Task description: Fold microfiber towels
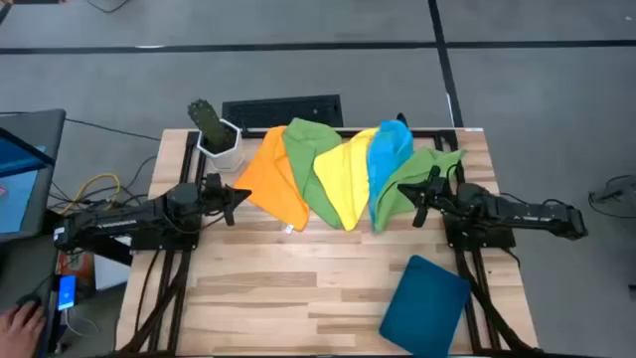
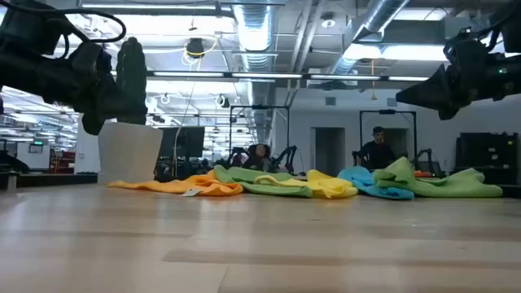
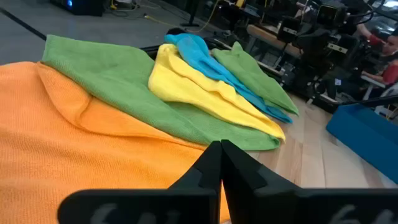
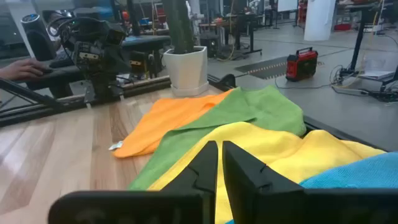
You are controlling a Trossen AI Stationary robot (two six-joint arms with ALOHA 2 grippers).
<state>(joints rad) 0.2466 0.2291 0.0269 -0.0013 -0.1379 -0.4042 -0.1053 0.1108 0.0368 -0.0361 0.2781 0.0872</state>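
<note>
Five microfiber towels lie fanned and overlapping on the far half of the table. From left to right they are orange (image 1: 266, 177), green (image 1: 303, 154), yellow (image 1: 343, 179), bright blue (image 1: 388, 154) and green (image 1: 422, 171). My left gripper (image 1: 238, 196) hovers shut at the orange towel's left edge (image 3: 74, 143), above the wood. My right gripper (image 1: 412, 205) hovers over the right green towel's near corner with its fingers (image 4: 219, 155) barely apart and nothing between them. The low view shows both grippers raised clear of the table.
A dark teal tray (image 1: 425, 308) lies flat near the table's front right. A white pot with a cactus (image 1: 217, 134) stands at the far left, just behind the orange towel. A black floor mat lies beyond the far edge. A person's hand (image 1: 20, 318) shows left of the table.
</note>
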